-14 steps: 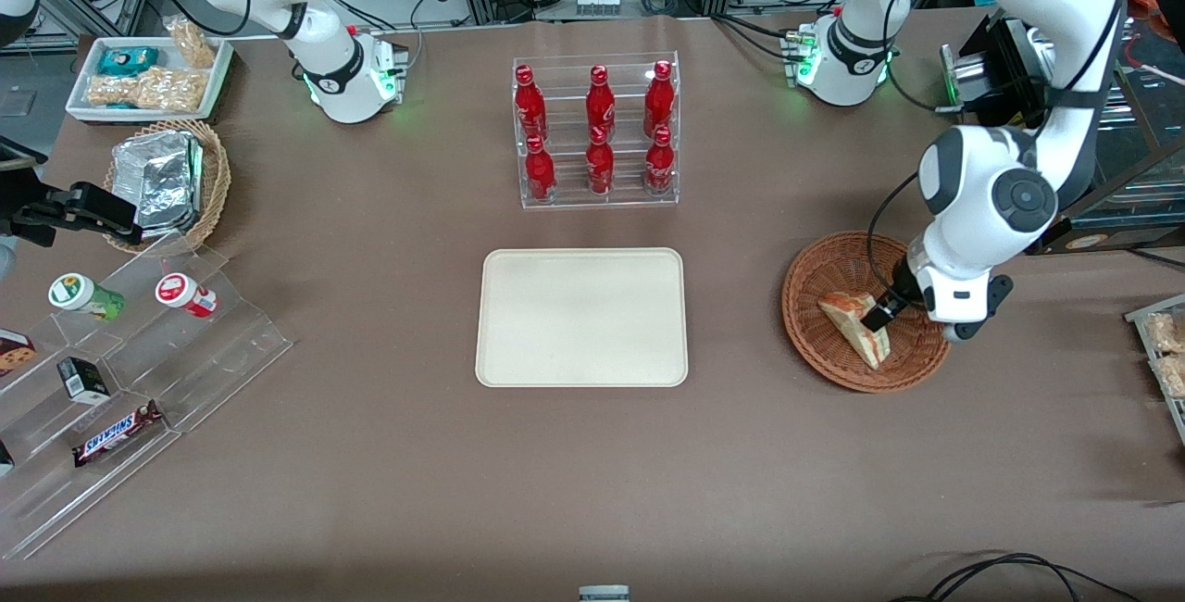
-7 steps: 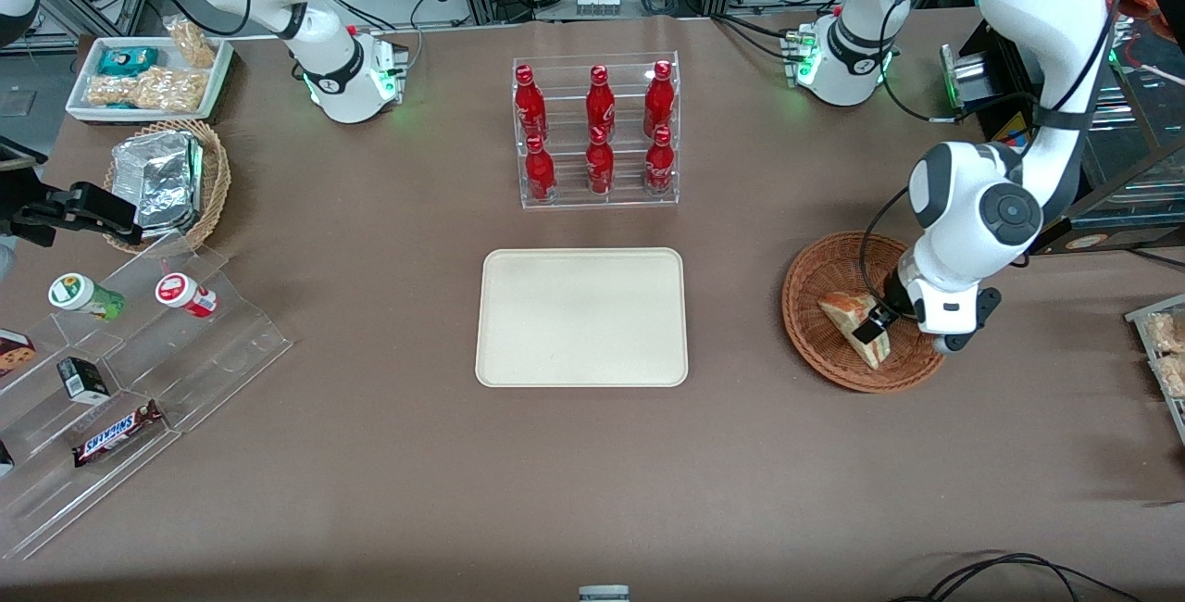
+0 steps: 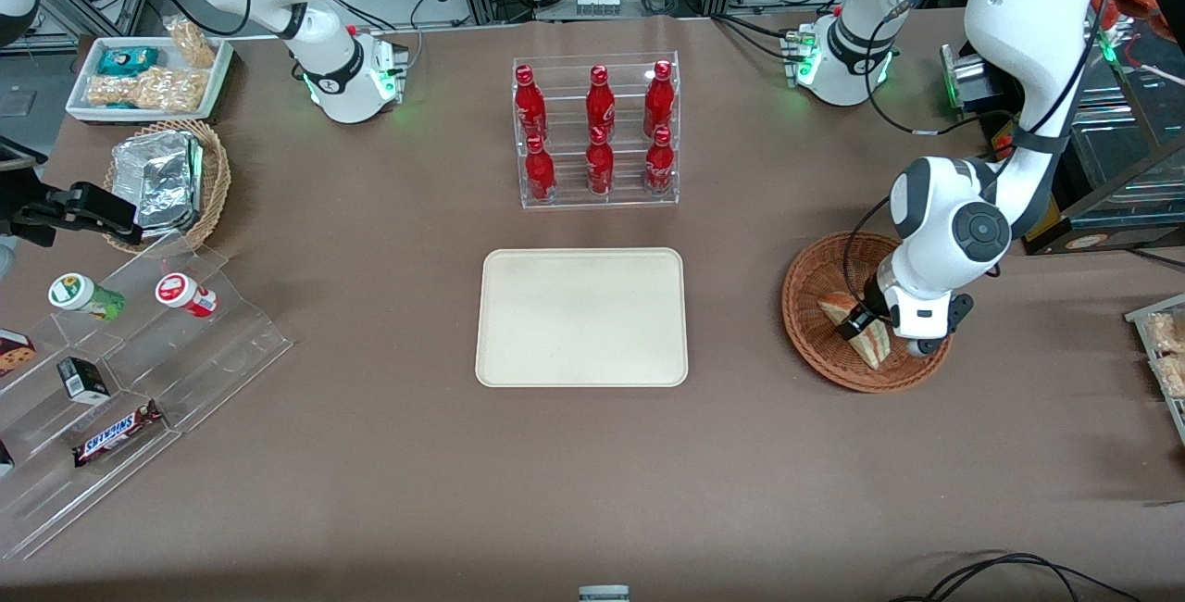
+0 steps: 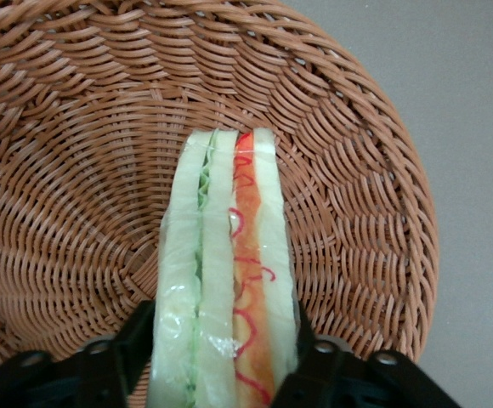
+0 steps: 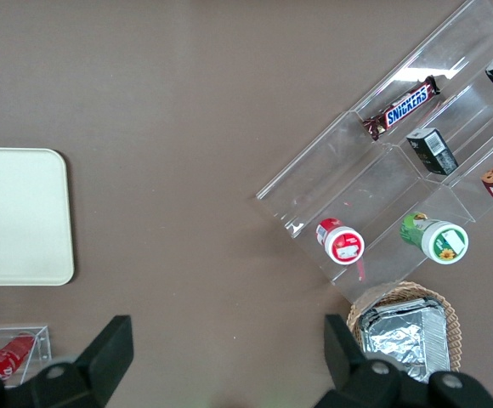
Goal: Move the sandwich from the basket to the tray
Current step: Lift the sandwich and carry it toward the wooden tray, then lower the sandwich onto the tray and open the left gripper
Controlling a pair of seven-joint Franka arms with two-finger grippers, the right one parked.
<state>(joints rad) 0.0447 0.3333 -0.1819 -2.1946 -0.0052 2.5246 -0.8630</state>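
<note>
The sandwich, a wedge of white bread with red-orange and green filling, lies in the round reddish-brown wicker basket toward the working arm's end of the table. My left gripper is down in the basket, one finger against each bread face, shut on the sandwich. In the left wrist view the sandwich stands edge-up between the black fingers of the gripper, over the basket's weave. The cream-beige tray lies flat at the table's middle, apart from the basket; it also shows in the right wrist view.
A clear rack of red bottles stands farther from the camera than the tray. Toward the parked arm's end are a tan basket with foil packs, a white snack tray and a clear stepped stand with snacks.
The left arm's elbow has swung inward and the gripper has come down onto the sandwich. The sandwich rests in the same place.
</note>
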